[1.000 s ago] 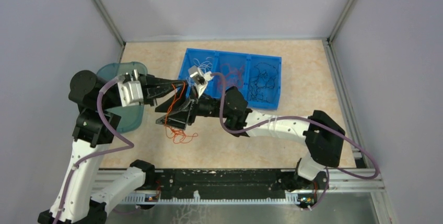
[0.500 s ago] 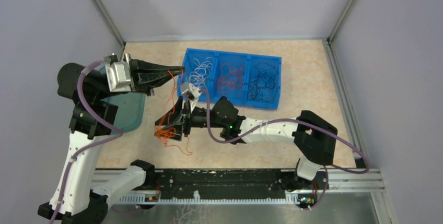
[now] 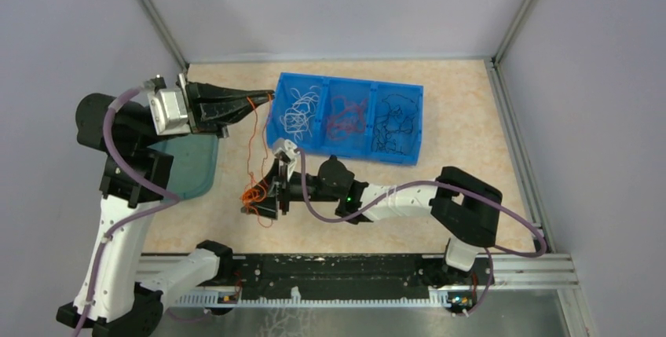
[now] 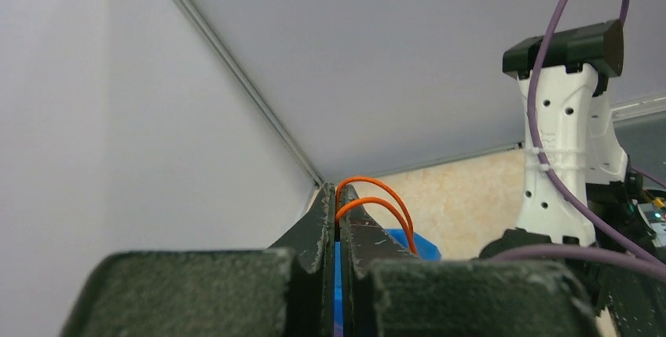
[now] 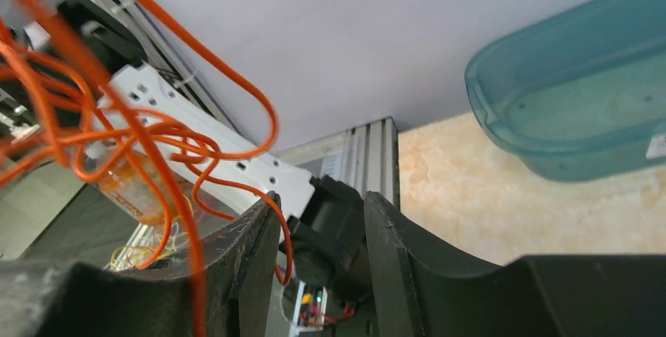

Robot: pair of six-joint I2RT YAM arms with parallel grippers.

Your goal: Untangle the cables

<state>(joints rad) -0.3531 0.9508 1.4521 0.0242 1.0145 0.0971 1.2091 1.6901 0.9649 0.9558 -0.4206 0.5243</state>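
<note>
My left gripper [image 3: 265,100] is held high by the blue tray's left end, shut on an orange cable [image 4: 375,195] that loops out of its tips [image 4: 338,195]. That strand [image 3: 253,137] hangs down to a tangle of orange cables [image 3: 252,194] well above the table. My right gripper [image 3: 262,199] is at that tangle, lower than my left and pointing left. In the right wrist view its jaws [image 5: 322,203] stand open, one orange strand [image 5: 287,239] curling along the left finger's inner face and the tangle [image 5: 118,141] to the left.
The blue tray [image 3: 417,121] at the back has three compartments holding white cables [image 3: 298,111], red cables [image 3: 345,117] and black cables [image 3: 393,125]. A teal container [image 3: 187,168] [image 5: 581,117] sits at the left, under the left arm.
My left gripper has pulled up with the orange strand, stretching it out. My right gripper has dropped toward the near left with the tangle, and its jaws have narrowed.
</note>
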